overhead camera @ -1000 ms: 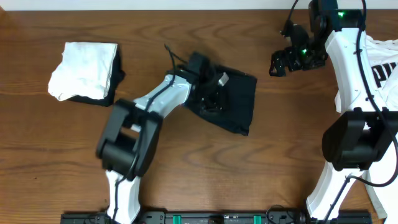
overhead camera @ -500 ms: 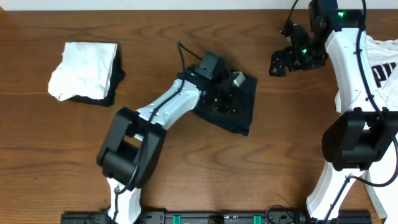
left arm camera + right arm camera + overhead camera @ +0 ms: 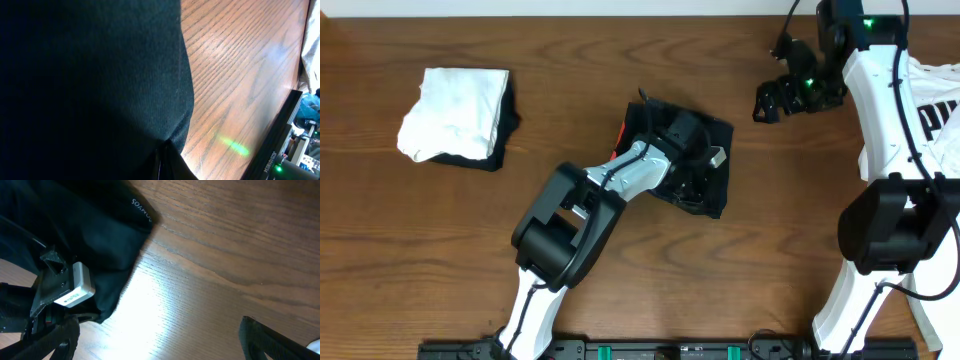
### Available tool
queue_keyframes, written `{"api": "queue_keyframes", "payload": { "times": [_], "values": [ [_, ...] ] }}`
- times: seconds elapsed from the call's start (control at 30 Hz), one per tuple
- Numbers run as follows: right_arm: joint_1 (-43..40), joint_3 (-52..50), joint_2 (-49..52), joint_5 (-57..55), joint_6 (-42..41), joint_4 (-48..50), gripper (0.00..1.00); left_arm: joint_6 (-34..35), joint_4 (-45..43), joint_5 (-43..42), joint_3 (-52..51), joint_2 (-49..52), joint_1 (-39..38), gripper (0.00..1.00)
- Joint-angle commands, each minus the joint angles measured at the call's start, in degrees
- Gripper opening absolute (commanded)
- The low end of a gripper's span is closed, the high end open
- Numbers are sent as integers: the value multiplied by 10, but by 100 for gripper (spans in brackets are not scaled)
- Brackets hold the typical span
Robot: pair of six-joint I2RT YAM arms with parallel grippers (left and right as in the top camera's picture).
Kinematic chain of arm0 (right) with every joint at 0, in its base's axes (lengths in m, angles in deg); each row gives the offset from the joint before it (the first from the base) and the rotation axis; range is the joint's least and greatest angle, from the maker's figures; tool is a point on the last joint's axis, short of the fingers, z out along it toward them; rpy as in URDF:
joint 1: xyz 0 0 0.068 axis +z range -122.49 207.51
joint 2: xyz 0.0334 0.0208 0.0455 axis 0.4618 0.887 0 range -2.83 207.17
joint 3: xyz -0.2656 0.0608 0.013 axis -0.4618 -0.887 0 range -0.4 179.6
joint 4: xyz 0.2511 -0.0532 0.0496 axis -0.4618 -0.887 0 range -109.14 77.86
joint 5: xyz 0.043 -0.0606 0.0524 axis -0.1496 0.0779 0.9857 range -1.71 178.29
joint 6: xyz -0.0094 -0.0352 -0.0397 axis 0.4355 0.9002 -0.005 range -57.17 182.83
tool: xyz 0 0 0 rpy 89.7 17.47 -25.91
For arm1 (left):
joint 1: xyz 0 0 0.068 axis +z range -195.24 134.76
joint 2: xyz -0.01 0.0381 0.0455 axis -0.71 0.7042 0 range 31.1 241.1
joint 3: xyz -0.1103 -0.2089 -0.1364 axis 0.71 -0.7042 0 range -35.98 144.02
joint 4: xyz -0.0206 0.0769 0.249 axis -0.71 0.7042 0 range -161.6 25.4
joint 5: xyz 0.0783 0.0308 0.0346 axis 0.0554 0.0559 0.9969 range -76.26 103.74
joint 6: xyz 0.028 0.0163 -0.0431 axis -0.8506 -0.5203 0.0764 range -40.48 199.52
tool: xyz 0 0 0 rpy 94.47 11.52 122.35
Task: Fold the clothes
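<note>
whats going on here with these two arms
A two-arm robot is partway through folding clothes. Its left end effector is shut on the black garment in the middle of the table, where a strip of red-orange shows. The right end effector hangs open and empty at the far right. A folded white cloth lies at far left, and a white T-shirt sits at the right edge.

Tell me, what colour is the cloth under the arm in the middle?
Black, with a red-orange sliver at one edge; clearest in the overhead view.
</note>
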Motion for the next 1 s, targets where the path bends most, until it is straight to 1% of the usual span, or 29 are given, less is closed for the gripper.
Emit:
{"api": "queue_keyframes", "payload": {
  "times": [0.0, 0.07, 0.13, 0.2, 0.27, 0.3, 0.37, 0.53, 0.6, 0.63, 0.97],
  "values": [
    [0, 1, 0, -2, -2, 1, 99, -8, 2, 42, 3, 7, 0, 6],
    [0, 1, 0, -2, -2, 1, 99, -8, 2, 14, 15, -15, 0, 6],
    [0, 1, 0, -2, -2, 1, 99, -8, -3, 12, 27, -45, 1, 6],
    [0, 1, 0, -2, -2, 1, 99, -7, -31, 12, 31, -78, 3, 6],
    [0, 1, 0, -2, -2, 1, 99, -7, -61, 19, 31, -102, 6, 7],
    [0, 1, 0, -2, -2, 1, 99, -7, -73, 28, 31, -110, 8, 9],
    [0, 1, 0, -2, -2, 1, 99, -7, -83, 53, 31, -115, 12, 9],
    [0, 1, 0, -2, -2, 1, 99, -7, -91, 78, 31, -98, 23, 10],
    [0, 1, 0, -2, -2, 1, 99, -8, -96, 79, 31, -84, 29, 16],
    [0, 1, 0, -2, -2, 1, 99, -8, -100, 79, 31, -76, 32, 17],
    [0, 1, 0, -2, -2, 1, 99, -7, -118, 79, 31, 4, 56, 17]
  ]
}}
